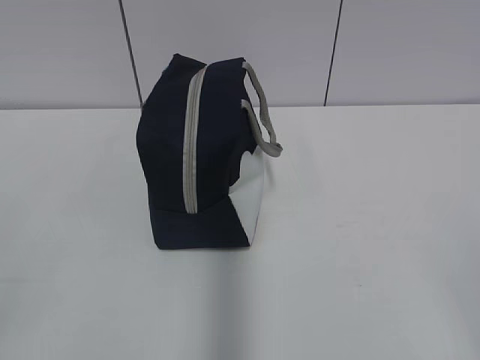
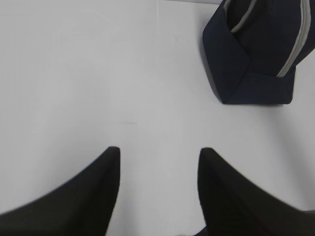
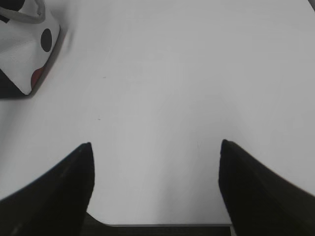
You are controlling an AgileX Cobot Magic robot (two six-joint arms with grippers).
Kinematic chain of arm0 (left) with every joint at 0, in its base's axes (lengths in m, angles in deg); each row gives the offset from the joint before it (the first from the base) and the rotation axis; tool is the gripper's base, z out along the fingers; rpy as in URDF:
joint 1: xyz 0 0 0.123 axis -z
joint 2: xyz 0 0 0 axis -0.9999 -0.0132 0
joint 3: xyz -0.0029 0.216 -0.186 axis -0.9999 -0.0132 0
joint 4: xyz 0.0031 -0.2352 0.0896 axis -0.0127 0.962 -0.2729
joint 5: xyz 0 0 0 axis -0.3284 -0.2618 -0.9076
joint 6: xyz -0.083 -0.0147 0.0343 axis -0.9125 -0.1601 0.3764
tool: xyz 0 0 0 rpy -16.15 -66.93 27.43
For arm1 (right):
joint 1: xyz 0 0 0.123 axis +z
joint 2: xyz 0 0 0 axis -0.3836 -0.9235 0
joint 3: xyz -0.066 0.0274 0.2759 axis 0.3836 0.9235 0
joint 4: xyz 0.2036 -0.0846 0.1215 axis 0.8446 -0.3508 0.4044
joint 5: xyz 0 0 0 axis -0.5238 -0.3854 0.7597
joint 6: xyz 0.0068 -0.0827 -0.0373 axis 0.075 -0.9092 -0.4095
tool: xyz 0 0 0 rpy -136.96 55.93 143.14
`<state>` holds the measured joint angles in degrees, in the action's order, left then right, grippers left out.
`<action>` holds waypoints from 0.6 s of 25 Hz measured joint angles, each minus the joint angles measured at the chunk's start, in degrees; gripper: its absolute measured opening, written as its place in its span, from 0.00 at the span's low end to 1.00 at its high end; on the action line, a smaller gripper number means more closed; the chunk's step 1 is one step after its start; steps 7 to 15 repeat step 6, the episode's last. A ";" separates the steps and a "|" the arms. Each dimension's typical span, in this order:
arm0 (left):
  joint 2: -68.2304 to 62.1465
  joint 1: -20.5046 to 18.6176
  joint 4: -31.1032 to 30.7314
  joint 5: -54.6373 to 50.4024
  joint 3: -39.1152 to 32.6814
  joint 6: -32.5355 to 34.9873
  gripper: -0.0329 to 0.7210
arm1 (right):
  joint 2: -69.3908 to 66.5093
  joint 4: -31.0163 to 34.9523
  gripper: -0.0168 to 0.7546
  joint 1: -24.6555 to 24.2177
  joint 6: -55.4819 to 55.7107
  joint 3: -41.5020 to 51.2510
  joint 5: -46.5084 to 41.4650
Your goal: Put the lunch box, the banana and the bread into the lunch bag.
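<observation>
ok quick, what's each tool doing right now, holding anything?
Left tool: open, empty, above bare table.
Right tool: open wider, empty.

1. No readable text, brand name, number or sign appears in any of the three views.
2. The lunch bag [image 1: 199, 157] shows plain navy fabric, a grey zipper and a white lower panel in the exterior view, with no lettering or logo on them.
3. In the right wrist view, the bag's white side panel carries a black dot and part of a red shape; these are printed marks, not letters or numbers.
4. The white table [image 1: 375, 225] carries no label or marking.
</observation>
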<state>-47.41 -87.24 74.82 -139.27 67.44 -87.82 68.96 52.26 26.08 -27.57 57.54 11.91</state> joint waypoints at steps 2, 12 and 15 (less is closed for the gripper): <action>0.00 0.00 0.00 0.00 0.00 0.00 0.53 | 0.00 0.00 0.78 0.00 0.00 0.00 0.00; 0.00 0.00 0.00 0.00 0.00 0.00 0.53 | 0.00 0.00 0.78 0.00 0.00 0.00 0.00; 0.00 0.00 0.00 0.00 0.00 0.00 0.53 | 0.00 0.00 0.78 0.00 0.00 0.00 0.00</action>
